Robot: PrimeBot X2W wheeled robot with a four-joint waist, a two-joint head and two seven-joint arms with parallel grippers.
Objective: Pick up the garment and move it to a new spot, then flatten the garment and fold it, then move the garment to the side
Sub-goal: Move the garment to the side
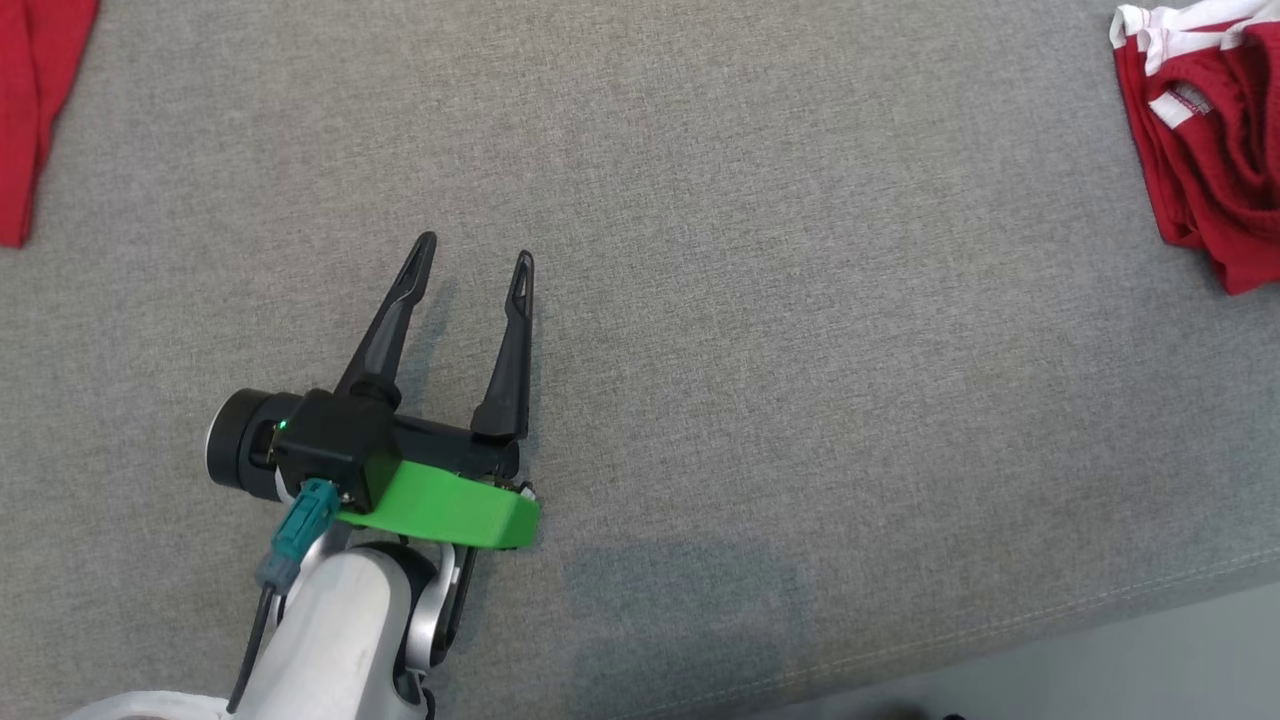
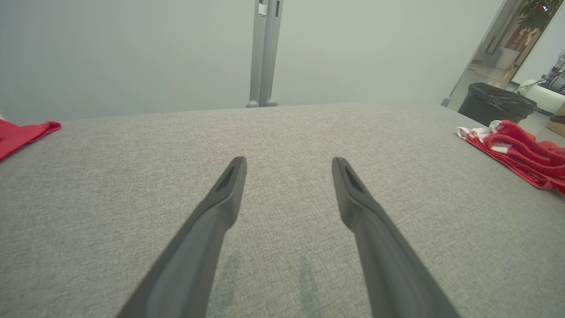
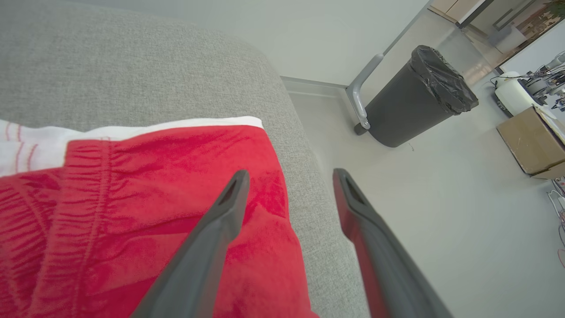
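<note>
Lying far left: a red cloth (image 1: 25, 110) at the tabletop (image 1: 800, 350) edge; I reckon it could be mistaken for the task's piece, being the same colour.
Left gripper (image 1: 478, 262): fingers spread, empty, over bare grey fabric, well apart from both reds; probably too far off to steady anything that slips.
Garment (image 1: 1210, 150): red with white trim, folded into a compact stack, at the tabletop's right edge; its loose folds may spring open.
Right gripper (image 3: 291, 176): fingers spread, pinching nothing; one over the red fabric, the other past the edge. A careless lift could snag the cloth.
Floor (image 3: 441, 221) and bin (image 3: 419, 97): just beyond that edge; a nudge may tip the garment off.
</note>
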